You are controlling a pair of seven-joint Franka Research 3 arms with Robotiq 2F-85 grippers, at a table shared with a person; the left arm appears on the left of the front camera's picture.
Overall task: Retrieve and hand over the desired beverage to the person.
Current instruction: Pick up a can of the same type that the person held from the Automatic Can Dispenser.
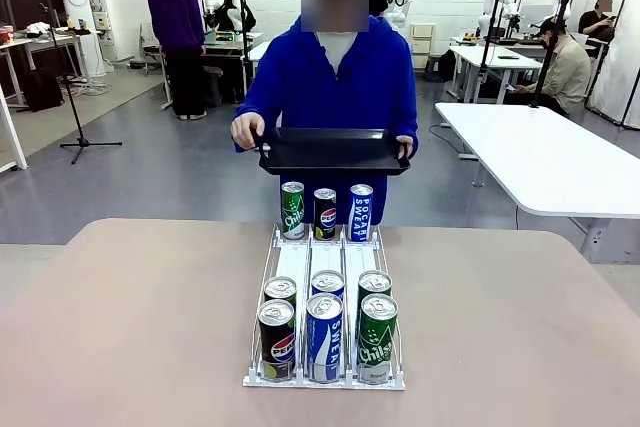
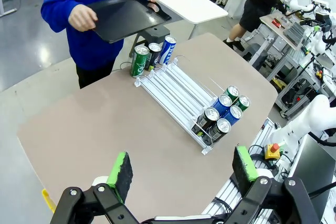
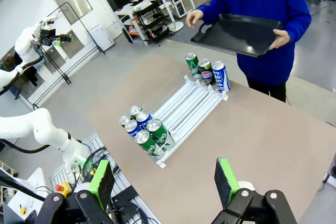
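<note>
1. Across the bench, I see the person holding a black tray by the far end of the can rack.
2. Beverage cans stand in the rack: three far, six near.
3. Left hand and right hand hover with fingers spread, empty.

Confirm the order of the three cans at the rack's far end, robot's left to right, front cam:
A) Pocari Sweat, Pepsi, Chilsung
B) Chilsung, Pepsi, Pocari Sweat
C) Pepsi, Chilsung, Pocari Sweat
B: at the far end of the rack, the green Chilsung can stands leftmost, the Pepsi can in the middle, the blue Pocari Sweat can rightmost.
</note>
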